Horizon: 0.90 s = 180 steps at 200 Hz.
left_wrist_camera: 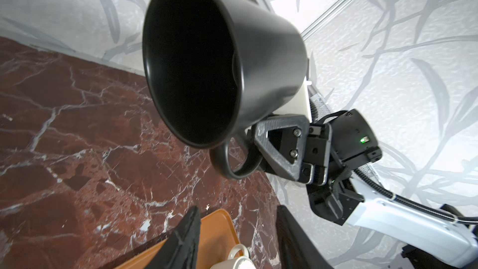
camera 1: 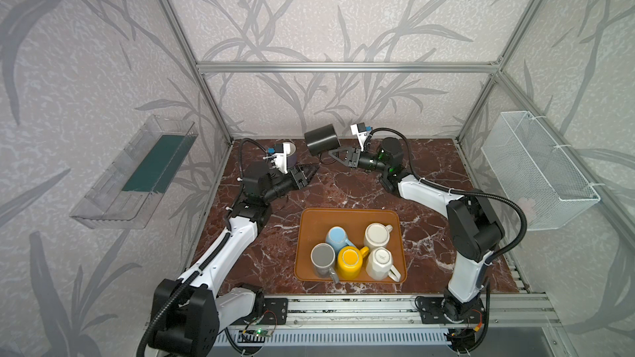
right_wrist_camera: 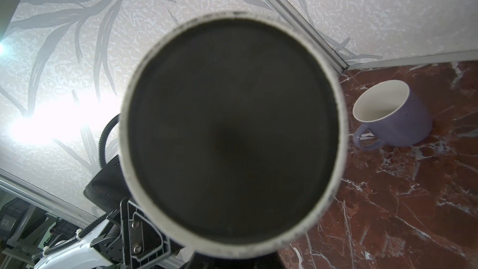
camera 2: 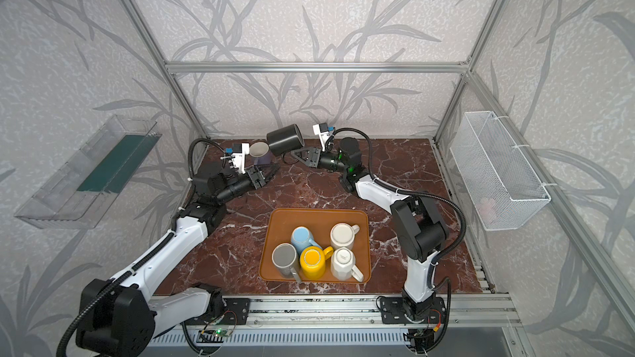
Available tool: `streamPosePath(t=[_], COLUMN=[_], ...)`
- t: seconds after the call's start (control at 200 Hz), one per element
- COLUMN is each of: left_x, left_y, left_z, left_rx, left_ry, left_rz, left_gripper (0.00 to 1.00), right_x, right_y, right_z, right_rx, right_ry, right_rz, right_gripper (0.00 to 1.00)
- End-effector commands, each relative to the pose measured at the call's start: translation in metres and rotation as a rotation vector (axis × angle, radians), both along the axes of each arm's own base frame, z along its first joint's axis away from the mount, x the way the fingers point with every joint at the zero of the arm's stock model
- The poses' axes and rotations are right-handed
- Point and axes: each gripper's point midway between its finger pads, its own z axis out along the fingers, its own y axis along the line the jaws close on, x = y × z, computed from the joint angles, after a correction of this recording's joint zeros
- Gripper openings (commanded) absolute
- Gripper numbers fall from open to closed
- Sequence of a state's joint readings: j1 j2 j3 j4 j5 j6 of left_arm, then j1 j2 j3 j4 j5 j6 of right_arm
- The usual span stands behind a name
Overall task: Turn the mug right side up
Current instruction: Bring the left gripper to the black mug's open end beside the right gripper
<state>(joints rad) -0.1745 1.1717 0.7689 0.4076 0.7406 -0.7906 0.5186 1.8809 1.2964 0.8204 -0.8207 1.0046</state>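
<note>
Black mug (camera 1: pixel 321 139), tipped on its side, hangs above the marble table (camera 1: pixel 343 188), pinched tight by the right gripper (camera 1: pixel 336 153); the left gripper (camera 1: pixel 311 170) sits half-open, empty.

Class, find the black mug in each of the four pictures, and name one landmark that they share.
In a top view: black mug at upper middle, tilted, lifted over the back of the table.
In a top view: same place, slightly further left in the picture.
Left wrist: fills the upper middle, mouth toward the camera.
Right wrist: its base fills the centre.
Shared landmark: the red marble table, in all four.
</note>
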Motion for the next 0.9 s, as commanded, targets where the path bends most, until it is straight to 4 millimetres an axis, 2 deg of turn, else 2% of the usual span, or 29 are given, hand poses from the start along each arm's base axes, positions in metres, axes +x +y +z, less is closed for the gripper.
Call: streamPosePath(t=[0.0, 0.13, 0.695, 0.895], left_x=[-0.006, -0.005, 0.005, 0.003], left_y=[-0.001, -0.004, -0.005, -0.004], left_z=[0.026, 0.038, 0.042, 0.045], left_rx=[-0.112, -0.181, -0.227, -0.233], left_ry=[-0.084, -0.116, -0.139, -0.151], left_rz=[-0.099, -0.168, -0.183, -0.170], left_gripper=[0.50, 0.49, 0.45, 0.34], right_x=[-0.017, -0.022, -0.036, -0.044], right_y=[-0.005, -0.003, 0.023, 0.028], right_z=[0.051, 0.055, 0.051, 0.049], right_rx=[0.143, 0.173, 0.168, 0.154], right_ry=[-0.161, -0.171, -0.193, -0.203], right_rz=[0.045, 0.059, 0.076, 0.083], right_gripper=[0.00, 0.00, 0.00, 0.00])
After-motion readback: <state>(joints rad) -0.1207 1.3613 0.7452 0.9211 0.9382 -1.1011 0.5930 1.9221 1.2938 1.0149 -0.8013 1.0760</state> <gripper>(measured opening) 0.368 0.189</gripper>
